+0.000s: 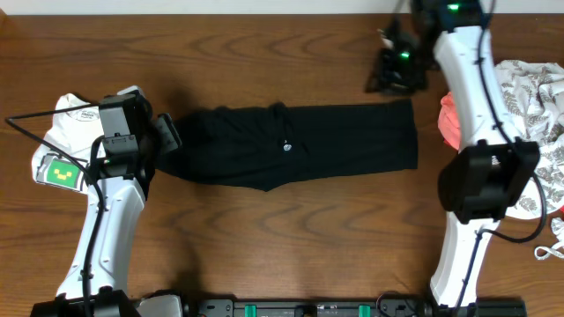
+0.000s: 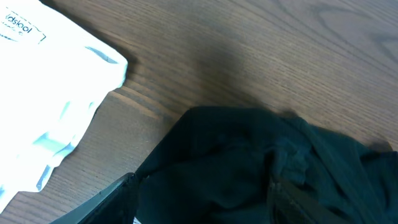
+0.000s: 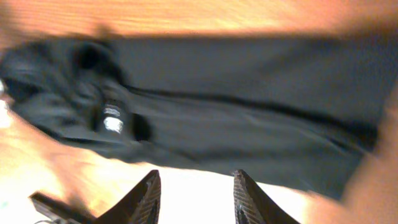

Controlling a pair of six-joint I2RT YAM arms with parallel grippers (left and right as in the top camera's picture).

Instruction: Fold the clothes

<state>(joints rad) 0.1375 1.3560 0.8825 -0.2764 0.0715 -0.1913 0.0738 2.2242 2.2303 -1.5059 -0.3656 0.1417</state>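
One black garment [image 1: 291, 145]: left claw [image 1: 169, 134] at its left edge, grip untellable; right claw [image 3: 196, 177] released.

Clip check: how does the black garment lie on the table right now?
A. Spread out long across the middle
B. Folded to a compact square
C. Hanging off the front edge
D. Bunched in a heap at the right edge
A: the black garment lies as one long band across the middle of the table.

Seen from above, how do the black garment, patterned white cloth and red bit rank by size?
1. black garment
2. patterned white cloth
3. red bit
The right arm hides part of the last two.
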